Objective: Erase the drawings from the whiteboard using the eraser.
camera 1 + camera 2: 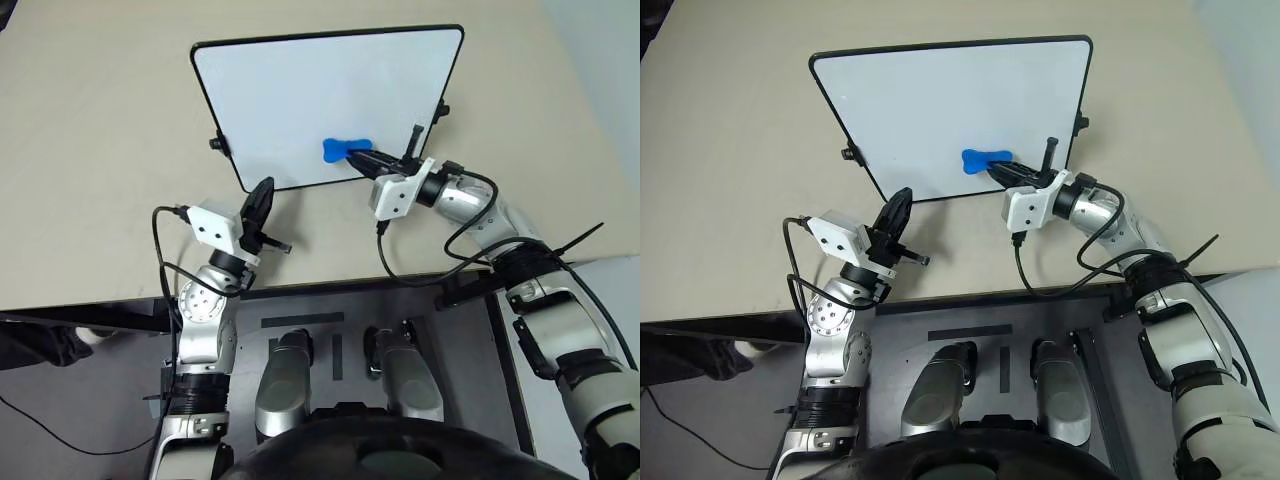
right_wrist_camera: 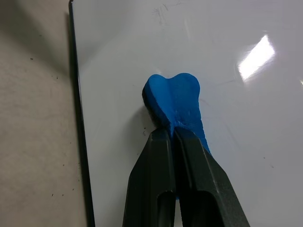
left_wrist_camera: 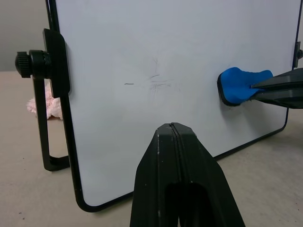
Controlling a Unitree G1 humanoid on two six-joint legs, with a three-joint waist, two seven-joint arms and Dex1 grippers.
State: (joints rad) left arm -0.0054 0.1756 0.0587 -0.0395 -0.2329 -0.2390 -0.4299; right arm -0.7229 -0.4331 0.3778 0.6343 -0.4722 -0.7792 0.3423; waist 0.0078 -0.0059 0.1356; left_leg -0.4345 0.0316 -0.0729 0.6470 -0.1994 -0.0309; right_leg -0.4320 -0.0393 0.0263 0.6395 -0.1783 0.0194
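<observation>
The whiteboard (image 1: 300, 90) stands tilted back on the beige table, white with a thin black frame. My right gripper (image 1: 366, 157) is shut on the blue eraser (image 1: 340, 150) and holds its free end against the board's lower right area; the same grip is seen close up, with the gripper (image 2: 173, 131) clamped on the eraser (image 2: 175, 97). My left gripper (image 1: 263, 192) is shut with nothing in it, just in front of the board's lower left corner, its closed tips (image 3: 173, 127) aimed at the board face. No drawings are on the board; faint grey smears (image 3: 158, 82) mark the board's middle.
Black knobs (image 1: 215, 143) (image 1: 443, 108) and a black stand leg (image 3: 45, 142) flank the board. A pink fluffy bit (image 3: 41, 106) lies on the table behind the left side. The table's near edge (image 1: 320, 282) runs just under both arms.
</observation>
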